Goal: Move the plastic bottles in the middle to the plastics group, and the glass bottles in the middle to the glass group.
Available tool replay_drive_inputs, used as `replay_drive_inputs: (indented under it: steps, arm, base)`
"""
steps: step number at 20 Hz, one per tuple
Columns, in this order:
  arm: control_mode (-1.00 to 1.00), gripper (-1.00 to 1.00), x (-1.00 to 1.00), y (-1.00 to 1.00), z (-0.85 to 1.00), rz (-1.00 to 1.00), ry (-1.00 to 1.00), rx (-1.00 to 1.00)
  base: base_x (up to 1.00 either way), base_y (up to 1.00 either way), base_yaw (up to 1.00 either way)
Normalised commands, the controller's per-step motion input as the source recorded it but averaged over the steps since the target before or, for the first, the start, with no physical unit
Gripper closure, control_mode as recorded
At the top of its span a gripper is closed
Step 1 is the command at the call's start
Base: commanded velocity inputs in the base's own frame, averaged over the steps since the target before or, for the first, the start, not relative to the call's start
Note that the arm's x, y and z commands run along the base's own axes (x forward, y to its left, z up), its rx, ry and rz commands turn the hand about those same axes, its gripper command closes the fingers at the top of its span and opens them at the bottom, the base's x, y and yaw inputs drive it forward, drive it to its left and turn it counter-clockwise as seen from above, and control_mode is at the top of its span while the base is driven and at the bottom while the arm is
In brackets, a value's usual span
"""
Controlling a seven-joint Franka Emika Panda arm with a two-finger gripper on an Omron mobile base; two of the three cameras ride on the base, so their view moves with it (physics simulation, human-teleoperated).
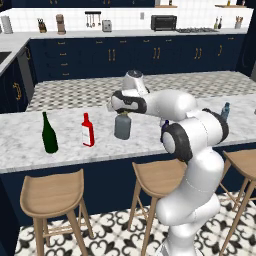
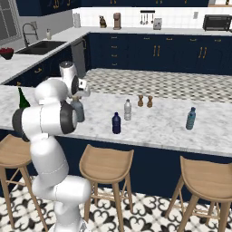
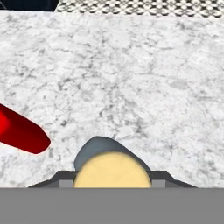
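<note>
On the white marbled counter (image 1: 150, 137) you have, from the left base view, a tall dark green wine bottle (image 1: 49, 133), just right of it a shorter red flat bottle with a white label (image 1: 88, 130), and next a squat, broad grey bottle with a tan cork-like cap (image 1: 122, 125), standing upright with the two-finger gripper (image 1: 123, 114) down over its top. The hand view gives you what the base views hide: the tan cap sits between the two dark fingertips (image 3: 61, 183), which press at either side of it, so the jaws are closed on the grey bottle's neck; the red bottle's body lies near, to the left there. From the right base view you get the other stock: a dark navy blue bottle with a narrow neck (image 2: 116, 123), a slim clear-whitish bottle with a pale cap (image 2: 128, 110) just behind it, two tiny brown-topped shakers (image 2: 145, 101) further back, and a slim grey-blue bottle with a dark cap (image 2: 190, 118) well apart to the right.
</note>
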Motion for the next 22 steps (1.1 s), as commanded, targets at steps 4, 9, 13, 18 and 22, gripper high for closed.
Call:
replay_drive_inputs:
  steps: [4,9,13,18,22]
  arm:
    - [-1.00,1.00,-0.02,0.73,0.00,0.01,0.00,0.00]
    - [-1.00,1.00,0.02,0.41,0.02,0.00,0.00,0.00]
    - [-1.00,1.00,0.01,0.37,0.01,0.00,0.00,0.00]
    - [-1.00,1.00,0.12,0.15,-0.05,0.00,0.01,0.00]
    - [-1.00,1.00,0.24,0.00,-0.14,-0.01,0.00,0.00]
  base:
    - [0.00,0.00,0.00]
    - [0.00,0.00,0.00]
    - [0.00,0.00,0.00]
    - [0.00,0.00,0.00]
    - [0.00,0.00,0.00]
